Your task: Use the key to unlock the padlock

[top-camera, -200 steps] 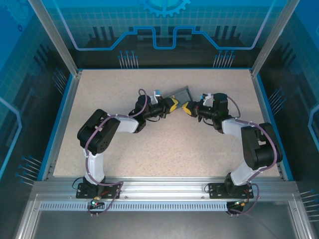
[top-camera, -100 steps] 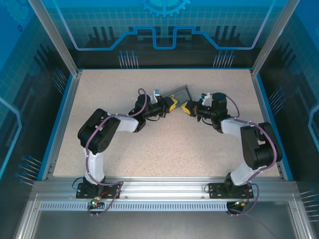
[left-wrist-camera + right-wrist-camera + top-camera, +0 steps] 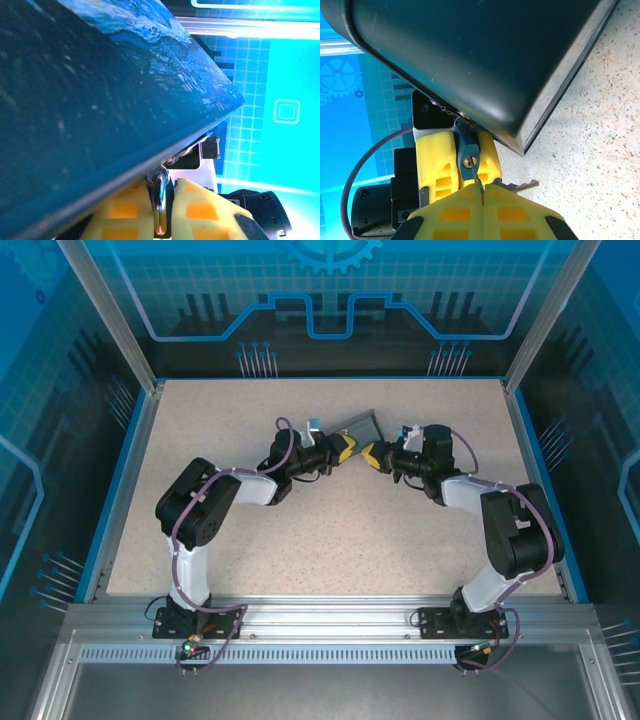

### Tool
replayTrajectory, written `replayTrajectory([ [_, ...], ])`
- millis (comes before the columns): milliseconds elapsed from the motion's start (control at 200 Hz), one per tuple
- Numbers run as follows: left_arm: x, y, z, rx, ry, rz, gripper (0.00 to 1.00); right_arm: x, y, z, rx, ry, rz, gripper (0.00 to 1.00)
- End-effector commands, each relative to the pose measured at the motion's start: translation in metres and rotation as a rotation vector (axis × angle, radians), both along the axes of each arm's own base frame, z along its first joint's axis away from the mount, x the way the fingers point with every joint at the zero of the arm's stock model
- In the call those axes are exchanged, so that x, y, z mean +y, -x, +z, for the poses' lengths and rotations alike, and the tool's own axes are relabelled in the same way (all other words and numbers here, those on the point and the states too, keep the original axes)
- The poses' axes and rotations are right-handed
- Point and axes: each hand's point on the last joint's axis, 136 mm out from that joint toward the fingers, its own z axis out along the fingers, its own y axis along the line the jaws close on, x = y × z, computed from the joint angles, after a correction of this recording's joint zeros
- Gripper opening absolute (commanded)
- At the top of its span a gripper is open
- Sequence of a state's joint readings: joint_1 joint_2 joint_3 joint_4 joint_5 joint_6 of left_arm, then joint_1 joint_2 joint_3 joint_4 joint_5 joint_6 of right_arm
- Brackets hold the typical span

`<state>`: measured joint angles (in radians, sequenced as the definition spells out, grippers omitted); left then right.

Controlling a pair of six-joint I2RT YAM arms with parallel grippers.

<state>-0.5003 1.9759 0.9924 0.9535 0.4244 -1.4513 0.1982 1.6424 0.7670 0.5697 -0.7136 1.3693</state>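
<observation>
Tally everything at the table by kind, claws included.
box: 1
padlock: 1
keys: 2, held key and second key
claws: 2, left claw and right claw
total: 6

Teal-cased padlock (image 3: 466,148), key (image 3: 479,189) at keyhole
</observation>
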Motion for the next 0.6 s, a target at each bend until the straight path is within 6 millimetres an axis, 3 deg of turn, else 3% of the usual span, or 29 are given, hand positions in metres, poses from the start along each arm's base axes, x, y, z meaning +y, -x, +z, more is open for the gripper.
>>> replayTrajectory([
  [0,-0.01,0.001,0.031,-0.091,0.061,-0.04,0.0,0.01,-0.006,0.009,-0.044,0.0,0.019,0.0],
  [595,-0.018,0.01,0.018,-0.073,0.021,-0.079,0.0,0.015,-0.028,0.033,-0.078,-0.052,0.046,0.0],
])
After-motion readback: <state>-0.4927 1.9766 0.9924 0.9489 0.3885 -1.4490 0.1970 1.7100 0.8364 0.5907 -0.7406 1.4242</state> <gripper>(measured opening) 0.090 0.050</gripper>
